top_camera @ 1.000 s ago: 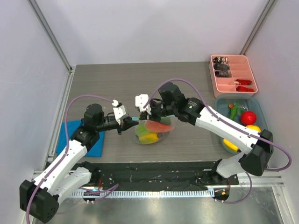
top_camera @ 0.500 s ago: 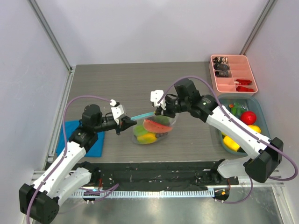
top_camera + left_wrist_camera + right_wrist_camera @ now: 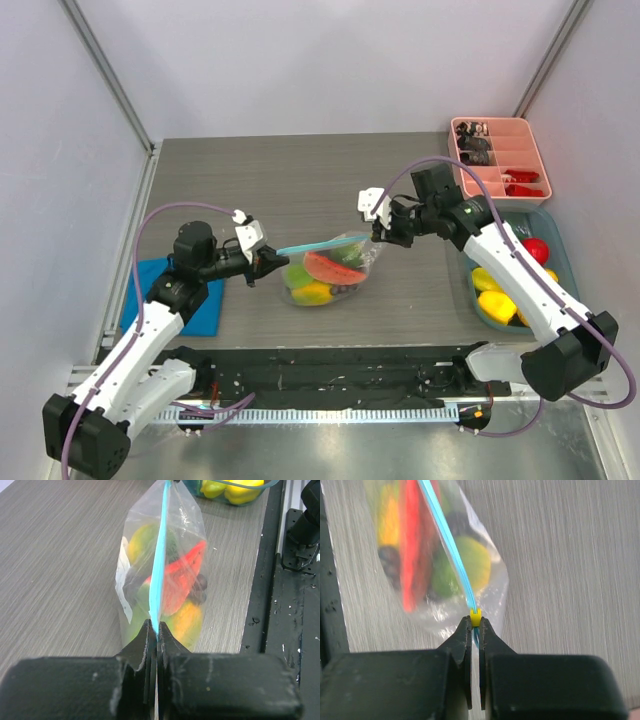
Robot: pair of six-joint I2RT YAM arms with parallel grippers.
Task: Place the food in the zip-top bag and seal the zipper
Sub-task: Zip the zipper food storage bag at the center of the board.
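Observation:
The clear zip-top bag [image 3: 325, 272] hangs between my two grippers over the middle of the table, with food inside: a red watermelon slice [image 3: 332, 268], green and yellow fruits and dark grapes. Its teal zipper [image 3: 318, 243] is stretched straight. My left gripper [image 3: 274, 260] is shut on the zipper's left end [image 3: 156, 625]. My right gripper [image 3: 378, 235] is shut on the small yellow slider [image 3: 476, 618] at the zipper's right end. The bag shows in both wrist views, in the left one [image 3: 162, 575] and in the right one [image 3: 445, 560].
A blue bin [image 3: 553, 228] at the right holds more toy fruits, red, yellow and green. A pink tray [image 3: 500, 160] with small dark and red items stands behind it. A flat blue cloth [image 3: 205, 310] lies under my left arm. A black strip runs along the near edge.
My right gripper has moved right along the zipper with the slider, from the bag's left part to its right end. The zipper is now drawn straight. The left gripper stayed shut on the left end.

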